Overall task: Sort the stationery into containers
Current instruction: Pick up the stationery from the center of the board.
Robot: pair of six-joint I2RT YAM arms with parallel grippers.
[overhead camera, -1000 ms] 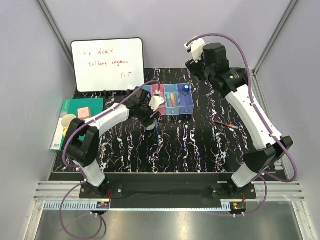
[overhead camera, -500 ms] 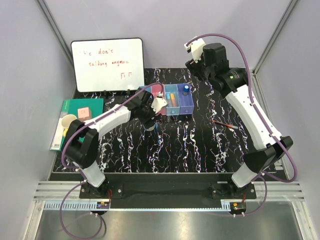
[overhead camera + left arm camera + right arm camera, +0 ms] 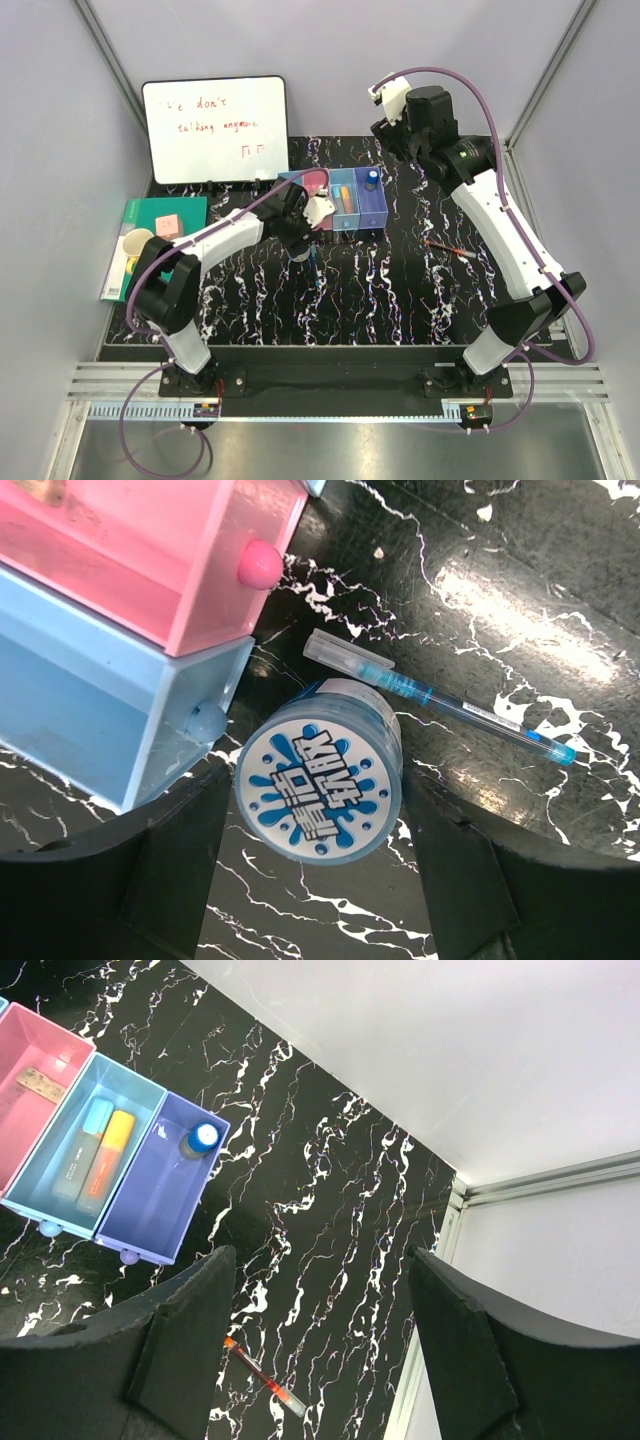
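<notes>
Tabletop [image 3: 520, 590], tub inside left gripper [image 3: 316, 825]

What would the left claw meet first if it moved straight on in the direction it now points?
Most likely the white-blue tub, which sits centred between its open fingers; the blue pen lies just beyond it. Depth is unclear.

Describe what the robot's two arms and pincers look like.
Both the left arm and right arm have white link shells between black joints. A purple cable loops along each, reaching a white wrist housing. The left pincer and right pincer have two broad matte-black fingers each.
</notes>
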